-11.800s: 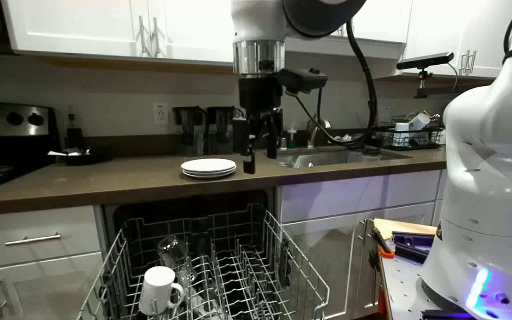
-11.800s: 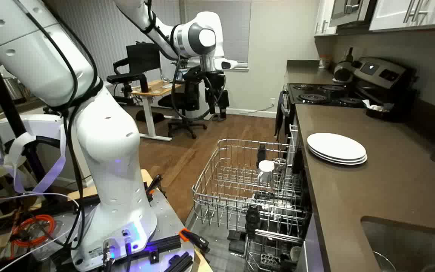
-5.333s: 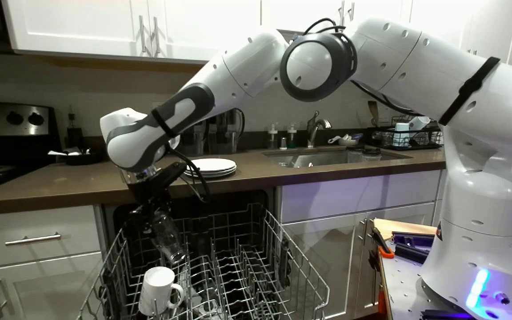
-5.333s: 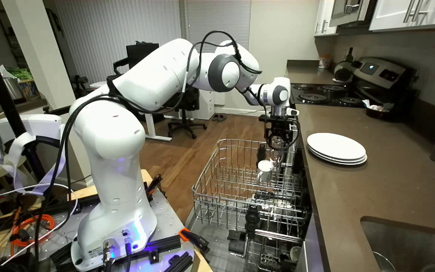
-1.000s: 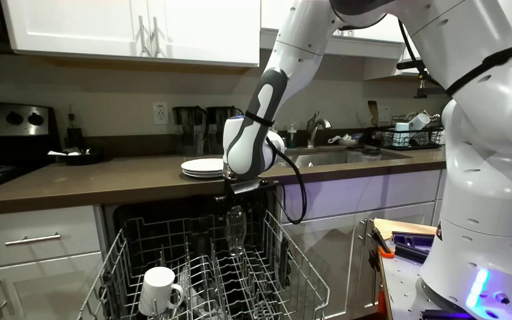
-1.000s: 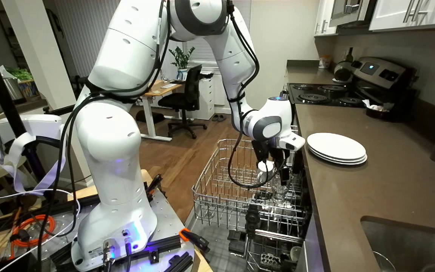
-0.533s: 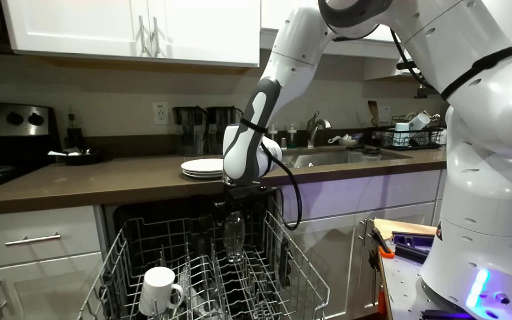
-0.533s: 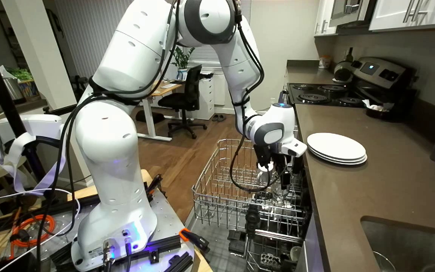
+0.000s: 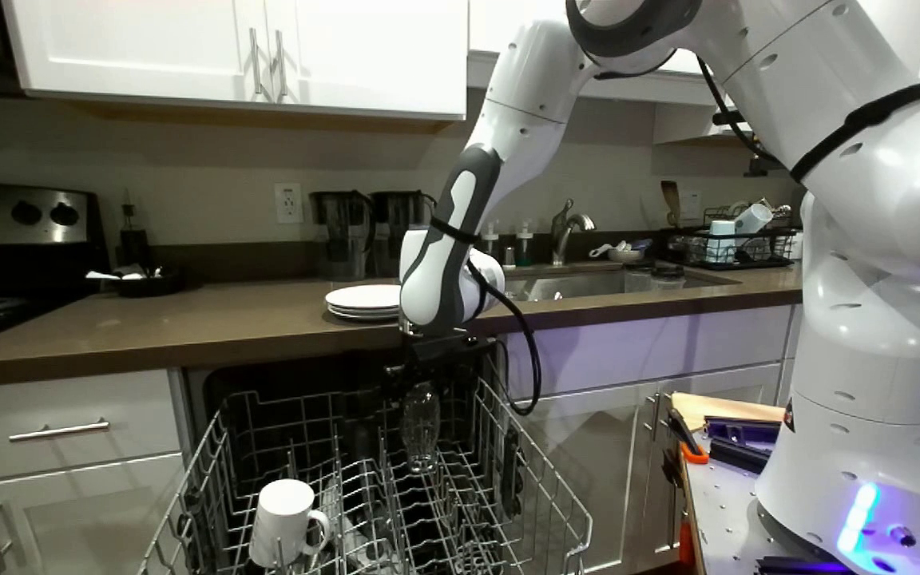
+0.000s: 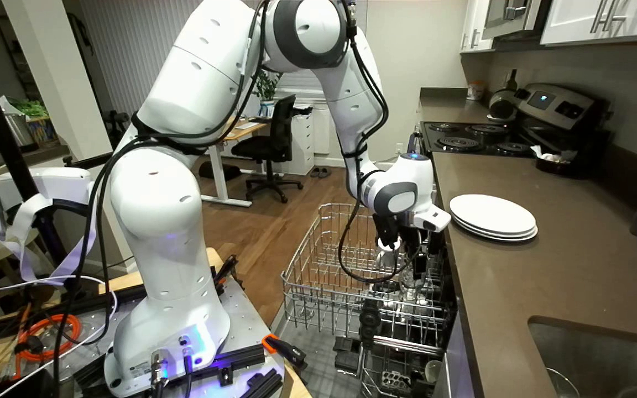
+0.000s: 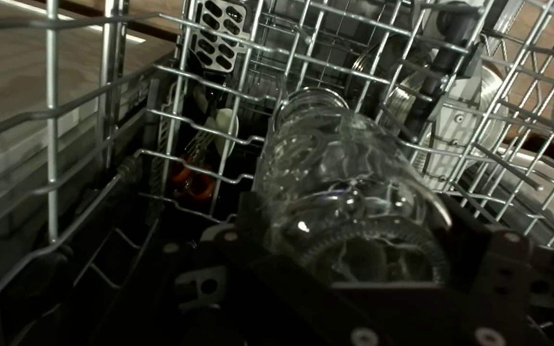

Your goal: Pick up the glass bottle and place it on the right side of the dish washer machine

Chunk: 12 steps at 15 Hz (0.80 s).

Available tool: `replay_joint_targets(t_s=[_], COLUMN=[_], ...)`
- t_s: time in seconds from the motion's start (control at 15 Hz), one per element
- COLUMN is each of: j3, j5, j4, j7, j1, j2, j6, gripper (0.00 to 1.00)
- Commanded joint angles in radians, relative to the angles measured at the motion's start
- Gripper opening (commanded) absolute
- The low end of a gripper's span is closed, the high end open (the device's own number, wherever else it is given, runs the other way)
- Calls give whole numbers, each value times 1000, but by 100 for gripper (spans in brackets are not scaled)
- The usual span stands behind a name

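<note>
The clear glass bottle [image 9: 421, 427] hangs upside down, slightly tilted, in the right rear part of the dishwasher rack [image 9: 536, 450]. It also shows in the other views [image 10: 410, 279] [image 11: 344, 163]. My gripper [image 9: 420, 382] is above it, with its fingers around the bottle's base end. In the wrist view my gripper [image 11: 354, 211] has a finger on each side of the bottle, shut on it; the base faces me. The bottle's mouth is down among the rack wires; whether it rests on them I cannot tell. The dishwasher's dark interior [image 9: 268, 371] is behind.
A white mug [image 9: 283, 511] stands upside down in the left of the rack. Rack prongs surround the bottle. The counter edge [image 9: 308, 347] and stacked white plates [image 9: 362, 297] are close to my wrist. Cutlery [image 11: 200, 185] lies below the rack.
Earlier my gripper was empty and the bottle leaned behind the mug. My gripper took hold of it and carried it right. In the last second both have lowered slightly.
</note>
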Motion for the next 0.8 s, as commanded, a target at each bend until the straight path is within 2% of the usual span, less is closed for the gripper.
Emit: replay_joint_targets(t_s=[0.0,0.4,0.73], j3=[-29,-77,-97], j5=[10,-15,-30], j4=[-16,-41,-52], j7=[-27,-3,3], j1=[23,75,92], j2=[-54,-125,-158], j6=[-27,-62,-101], gripper=[61,61,61])
